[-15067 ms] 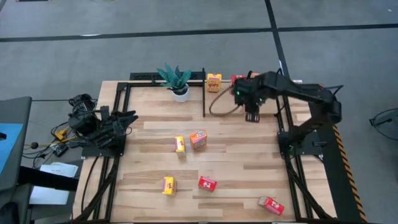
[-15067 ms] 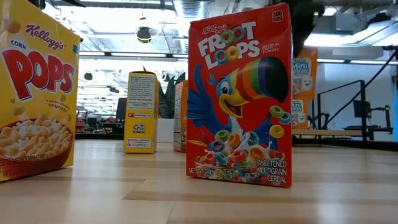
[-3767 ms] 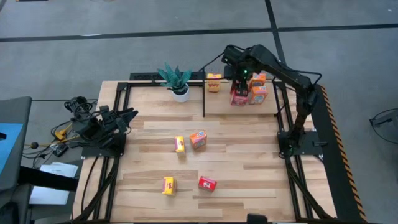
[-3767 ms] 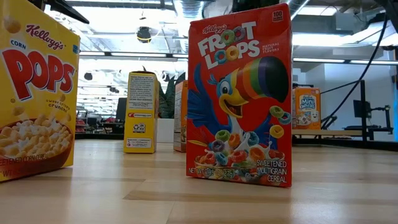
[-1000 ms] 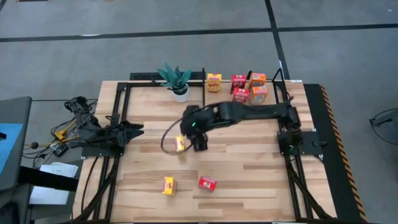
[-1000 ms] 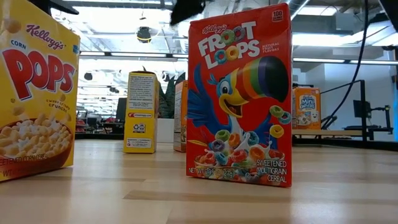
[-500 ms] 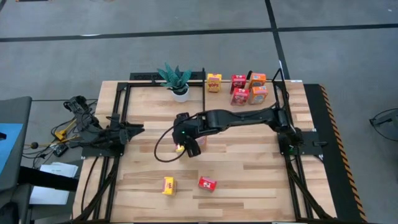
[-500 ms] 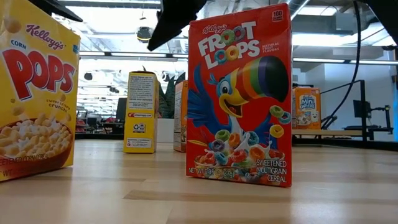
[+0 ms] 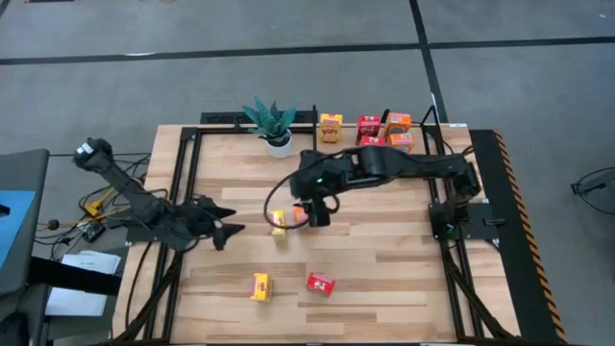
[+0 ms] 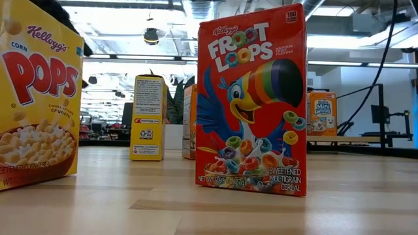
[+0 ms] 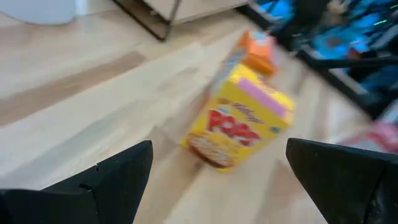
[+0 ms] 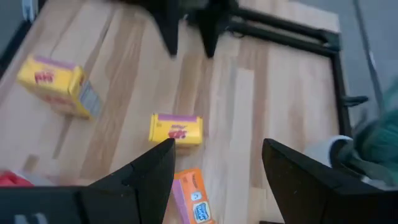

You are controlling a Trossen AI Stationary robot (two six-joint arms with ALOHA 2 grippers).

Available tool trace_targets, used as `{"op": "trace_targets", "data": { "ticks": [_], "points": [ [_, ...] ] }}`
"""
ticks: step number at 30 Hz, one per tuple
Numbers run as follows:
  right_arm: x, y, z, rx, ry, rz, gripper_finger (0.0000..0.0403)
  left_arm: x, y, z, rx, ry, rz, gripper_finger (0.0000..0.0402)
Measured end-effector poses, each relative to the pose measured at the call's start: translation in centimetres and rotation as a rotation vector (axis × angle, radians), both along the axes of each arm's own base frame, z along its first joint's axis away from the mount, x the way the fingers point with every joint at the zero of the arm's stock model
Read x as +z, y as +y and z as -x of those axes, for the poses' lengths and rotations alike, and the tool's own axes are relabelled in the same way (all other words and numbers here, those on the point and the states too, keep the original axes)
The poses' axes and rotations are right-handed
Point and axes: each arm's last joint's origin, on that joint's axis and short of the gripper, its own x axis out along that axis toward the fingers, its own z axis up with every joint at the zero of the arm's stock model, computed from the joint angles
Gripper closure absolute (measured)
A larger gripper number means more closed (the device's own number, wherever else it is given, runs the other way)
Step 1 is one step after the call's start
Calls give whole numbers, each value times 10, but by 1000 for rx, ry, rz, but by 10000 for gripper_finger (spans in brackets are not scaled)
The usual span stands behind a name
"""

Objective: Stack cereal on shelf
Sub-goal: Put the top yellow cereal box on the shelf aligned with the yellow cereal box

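Observation:
An orange cereal box (image 9: 301, 210) and a yellow one (image 9: 278, 222) stand mid-table. My right gripper (image 9: 317, 212) hangs part open well above the orange box (image 12: 193, 198), which shows between its fingers; I see no touch. My left gripper (image 9: 229, 232) is open, left of the yellow box (image 11: 239, 121) and pointing at it. Another yellow box (image 9: 259, 284) and a red box (image 9: 320, 283) stand near the front. The shelf (image 9: 375, 163) at the far right holds yellow (image 9: 331, 127), red (image 9: 368, 125) and orange (image 9: 400, 140) boxes.
A potted green plant (image 9: 272, 123) stands at the far edge, left of the shelf's black post (image 9: 315, 144). Black frame rails (image 9: 178, 183) run along both table sides. In the low view the red box (image 10: 251, 98) and a yellow box (image 10: 39, 98) fill the foreground.
My left arm has swung out from its rest at the table's left edge, and its gripper has moved right toward the yellow box mid-table. My right gripper went left over the two middle boxes, then back a little toward the right and far side. The middle boxes stand where they were, but the red box at the front right has gone to the shelf.

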Motion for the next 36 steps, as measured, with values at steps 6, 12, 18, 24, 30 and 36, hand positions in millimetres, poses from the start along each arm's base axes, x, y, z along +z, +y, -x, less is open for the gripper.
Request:
{"op": "trace_targets", "data": {
  "ticks": [6, 12, 18, 24, 30, 36],
  "points": [
    [14, 2, 13, -63, -35, -78, 137, -16, 15, -22, 161, 118, -38, 42],
    [15, 14, 18, -70, -18, -116, 137, -27, 26, -41, 98, 243, -28, 42],
    [9, 25, 16, -67, 10, -138, 137, -31, 33, -57, 81, 229, -15, 42],
    [10, 33, 18, -64, 10, -154, 137, -37, 32, -73, 35, 202, 30, 42],
    [10, 34, 18, -83, 10, -175, 137, -46, 27, -88, -14, 161, 101, 42],
    [10, 35, 19, -83, 10, -180, 137, -59, 21, -100, -83, 147, 165, 42]
  ]
}}
